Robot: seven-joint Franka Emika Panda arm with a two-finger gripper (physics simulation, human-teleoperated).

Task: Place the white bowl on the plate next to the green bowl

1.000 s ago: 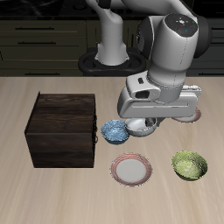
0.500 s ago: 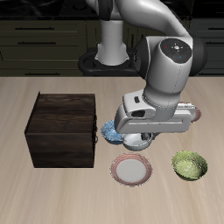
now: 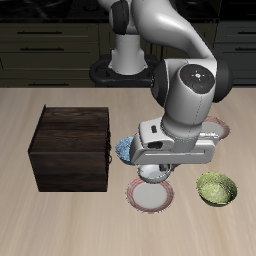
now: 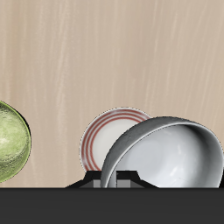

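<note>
Pale wood-grain surface [image 3: 60, 215] fills the scene below dark cabinets. At lower centre of the exterior frame the end effector [image 3: 160, 166] is clamped on the white bowl [image 4: 166, 153], carrying it just above the plate [image 3: 151, 195]. Right of the plate sits the green bowl [image 3: 216, 188]; a blue bowl [image 3: 125, 150] peeks out beside a dark wooden box [image 3: 70, 148], and another pink-rimmed plate [image 3: 222, 128] lies farther back.

Both renders are bright and evenly lit, sharp with no blur or edge distortion. Light comes from above, but the arm casts no visible shadow on the table [image 3: 60, 100]. The white bowl [image 4: 171, 149] shows a gentle sheen on its wall.
</note>
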